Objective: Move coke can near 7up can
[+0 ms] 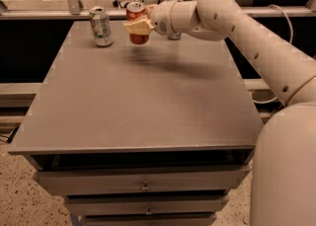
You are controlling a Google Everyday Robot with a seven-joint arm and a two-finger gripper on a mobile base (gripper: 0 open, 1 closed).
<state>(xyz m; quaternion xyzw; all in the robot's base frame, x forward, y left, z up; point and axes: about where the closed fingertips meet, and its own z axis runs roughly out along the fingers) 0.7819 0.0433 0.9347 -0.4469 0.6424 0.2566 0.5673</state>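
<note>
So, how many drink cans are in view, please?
3: 7up can back-left, coke can in the gripper beside it, a third can mostly hidden behind the arm.

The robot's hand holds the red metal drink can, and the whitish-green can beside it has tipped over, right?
No. The camera view shows the whitish-green drink can standing upright on the table. The gripper does hold the red metal drink can, beside it.

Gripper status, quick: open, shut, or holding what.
Gripper: closed on the coke can, held just above the table near its far edge, to the right of the 7up can.
</note>
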